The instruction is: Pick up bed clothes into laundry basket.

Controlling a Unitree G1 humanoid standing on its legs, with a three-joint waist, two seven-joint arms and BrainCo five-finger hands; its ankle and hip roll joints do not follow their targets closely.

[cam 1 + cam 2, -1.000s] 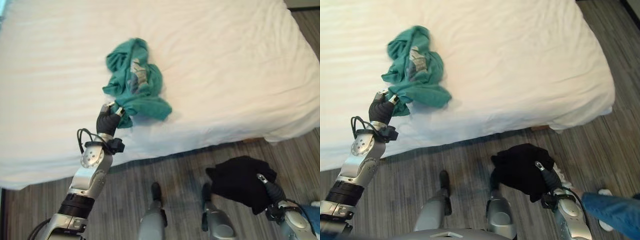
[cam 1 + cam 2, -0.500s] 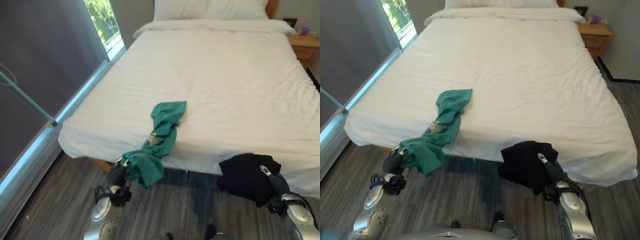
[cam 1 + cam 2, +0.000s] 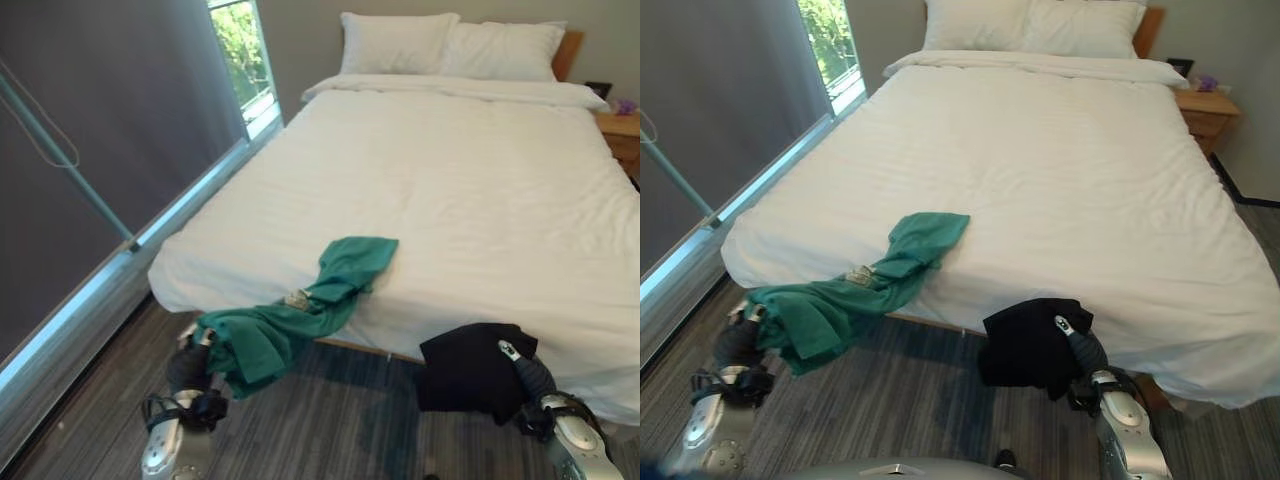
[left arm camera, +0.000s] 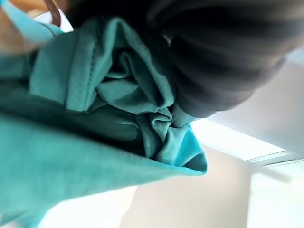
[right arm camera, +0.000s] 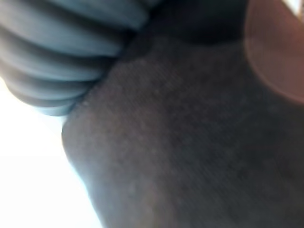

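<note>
Two garments, one per robot hand: green shirt (image 3: 300, 318) gripped in left robot hand (image 3: 188, 365), trailing up onto bed (image 3: 470, 170) ahead; black garment (image 3: 468, 368) clutched in right robot hand (image 3: 528, 378), off the bed.

The teal-green shirt (image 3: 300, 315) is plain except for a small pale printed patch at its middle, and the black garment (image 3: 470, 370) at 5 o'clock is solid black. The bed (image 3: 450, 180) is all white, sheet and pillows (image 3: 450, 45) alike, with faint tone-on-tone stripes in the cover. The floor (image 3: 330, 430) is dark grey-brown wood grain, the curtain (image 3: 110, 130) at 9 o'clock dull grey, the nightstand (image 3: 1208, 108) at 2 o'clock light wood.
</note>
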